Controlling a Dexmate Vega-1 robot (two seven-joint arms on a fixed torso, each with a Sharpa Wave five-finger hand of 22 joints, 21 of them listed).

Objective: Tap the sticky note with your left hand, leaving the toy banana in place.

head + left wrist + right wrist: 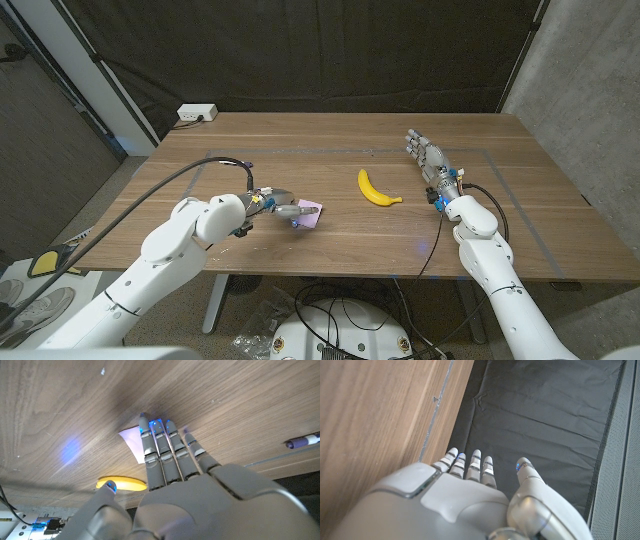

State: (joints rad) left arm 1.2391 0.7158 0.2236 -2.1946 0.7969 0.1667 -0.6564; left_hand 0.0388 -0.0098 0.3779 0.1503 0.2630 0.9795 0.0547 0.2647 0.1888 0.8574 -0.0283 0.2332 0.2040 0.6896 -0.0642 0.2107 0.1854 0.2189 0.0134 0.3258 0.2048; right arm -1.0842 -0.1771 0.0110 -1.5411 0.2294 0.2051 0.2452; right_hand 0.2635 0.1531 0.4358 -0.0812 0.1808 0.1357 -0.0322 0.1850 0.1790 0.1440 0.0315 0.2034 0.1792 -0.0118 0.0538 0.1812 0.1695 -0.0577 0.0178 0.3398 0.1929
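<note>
1. Sticky note (pixel 310 213), pale pink, lies on the wooden table (pixel 300 150) approx center-left, near the front edge.
2. L hand (pixel 283 207) reaches over the note w/ fingers (pixel 160 445) straight and together, tips on the note; nothing gripped.
3. Toy banana (pixel 377 190) sits at 2 o'clock from the note, apart from it.
4. R hand (pixel 428 157) at 3 o'clock of the banana, fingers extended, holding nothing.
</note>
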